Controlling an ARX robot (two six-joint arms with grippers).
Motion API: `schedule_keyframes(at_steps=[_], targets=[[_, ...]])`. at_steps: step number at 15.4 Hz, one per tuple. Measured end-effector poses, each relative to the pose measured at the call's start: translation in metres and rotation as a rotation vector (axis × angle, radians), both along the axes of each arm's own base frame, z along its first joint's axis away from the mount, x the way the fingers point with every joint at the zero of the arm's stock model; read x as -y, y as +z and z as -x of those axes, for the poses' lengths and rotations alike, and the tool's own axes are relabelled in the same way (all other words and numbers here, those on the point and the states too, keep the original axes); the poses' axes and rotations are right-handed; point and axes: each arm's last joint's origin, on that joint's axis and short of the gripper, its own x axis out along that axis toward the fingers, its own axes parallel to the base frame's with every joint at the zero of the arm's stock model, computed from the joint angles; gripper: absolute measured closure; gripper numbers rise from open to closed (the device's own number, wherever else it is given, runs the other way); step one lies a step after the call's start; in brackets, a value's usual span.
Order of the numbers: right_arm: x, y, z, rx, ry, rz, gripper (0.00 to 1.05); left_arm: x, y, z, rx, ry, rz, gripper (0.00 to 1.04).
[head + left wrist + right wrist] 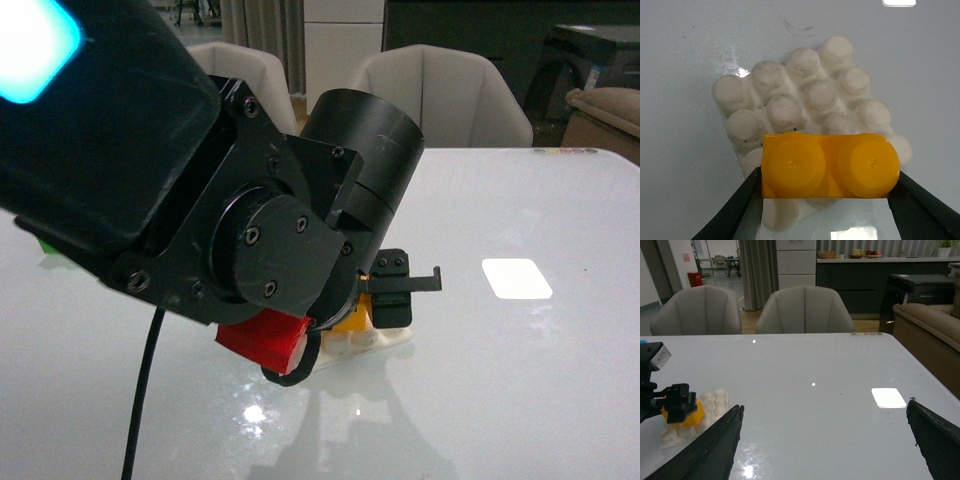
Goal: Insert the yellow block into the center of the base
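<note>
My left gripper (826,186) is shut on the yellow block (829,165), a two-stud orange-yellow brick held by its two short ends. The block hangs over the near edge of the white studded base (805,95), and I cannot tell whether it touches the studs. In the front view the left arm hides most of this; only a bit of the yellow block (352,322) and the base (385,340) show under the wrist. In the right wrist view the block (690,415) sits at the base (712,402), held by the left gripper (672,402). My right gripper (825,440) is open and empty above bare table.
A flat bright white rectangle (516,278) lies on the table right of the base; it also shows in the right wrist view (888,397). A bit of green (42,245) peeks out behind the left arm. Two pale chairs (805,310) stand at the table's far edge.
</note>
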Motion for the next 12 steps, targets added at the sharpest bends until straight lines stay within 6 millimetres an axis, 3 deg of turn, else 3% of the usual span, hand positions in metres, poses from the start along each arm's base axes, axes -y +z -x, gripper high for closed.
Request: schedule_keyframes(at_steps=[5, 12], targets=[[0.0, 0.0, 0.0, 0.0, 0.0, 0.0, 0.06, 0.023, -0.002, -0.011, 0.006, 0.103, 0.0, 0.42], [0.0, 0.0, 0.0, 0.0, 0.0, 0.0, 0.06, 0.032, -0.006, -0.017, 0.005, 0.213, -0.035, 0.42]])
